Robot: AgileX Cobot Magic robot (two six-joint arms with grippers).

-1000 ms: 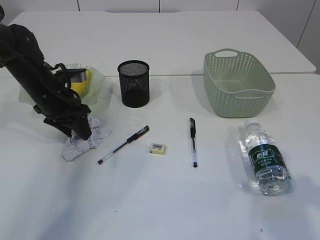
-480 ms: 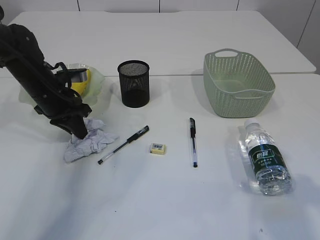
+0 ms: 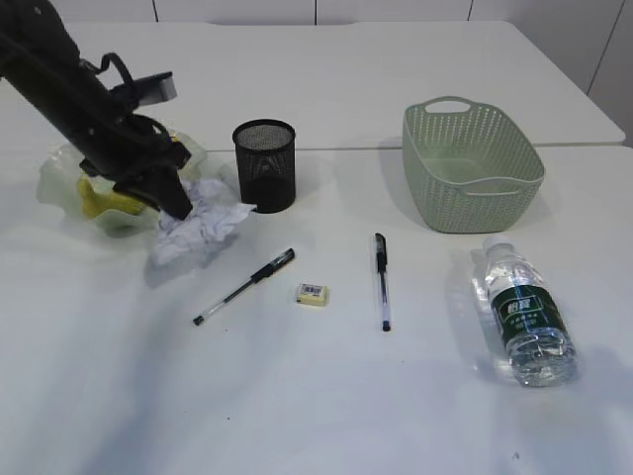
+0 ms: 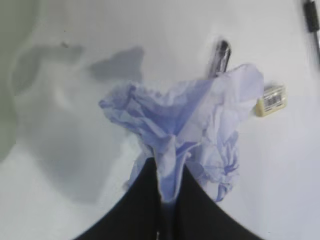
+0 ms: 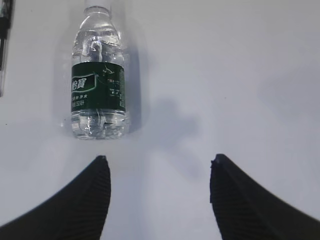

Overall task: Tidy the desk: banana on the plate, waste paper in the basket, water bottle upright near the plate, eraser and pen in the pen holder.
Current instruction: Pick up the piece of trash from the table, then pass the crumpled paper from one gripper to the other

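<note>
Waste paper, crumpled and white, hangs clear of the table in the pinch of the left gripper, whose jaws are closed tight on a fold of it; a second ago the same wad lay on the tabletop with the gripper pressed down over it, lower and nearer the camera. The lift has carried the paper up and toward the black mesh pen holder, so that it now sits just left of the holder, and the arm's move has uncovered the banana lying in the pale green plate farther left of the holder. From the left wrist camera the paper spreads out from the closed fingertips, with a pen and the yellow eraser on the table beneath. In front of the holder lie a black pen, the eraser and a second pen, all unmoved. To the holder's right stands the green basket, and before it the water bottle lies on its side. The right gripper hovers with jaws parted and empty, just short of the bottle's base.
</note>
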